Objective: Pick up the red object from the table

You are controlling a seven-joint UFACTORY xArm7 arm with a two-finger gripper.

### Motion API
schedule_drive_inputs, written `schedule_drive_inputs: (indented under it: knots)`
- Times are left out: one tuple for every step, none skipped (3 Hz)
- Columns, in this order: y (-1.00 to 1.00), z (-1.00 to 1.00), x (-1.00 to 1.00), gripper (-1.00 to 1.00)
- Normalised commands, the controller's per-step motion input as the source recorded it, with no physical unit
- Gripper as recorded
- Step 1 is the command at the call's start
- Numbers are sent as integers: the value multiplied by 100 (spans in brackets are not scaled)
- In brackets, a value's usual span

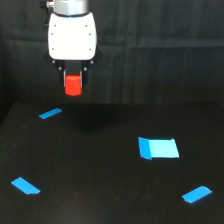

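The red object [73, 85] is a small red-orange stubby block hanging in the air at the upper left of the exterior view, well above the black table [100, 170]. My gripper [73, 86], with its white body above, is shut on the red object, whose sides sit between the dark fingers. The fingertips themselves are hard to make out against the dark backdrop.
Several flat blue tape pieces mark the table: a thin strip [50, 113] at the left, a large square piece [158, 148] right of centre, one [25, 185] at the front left and one [196, 194] at the front right. A black ribbed backdrop stands behind.
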Motion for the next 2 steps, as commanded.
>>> schedule_drive_inputs:
  knots:
    - [2, 8, -2, -100]
    - [-5, 8, 3, -100]
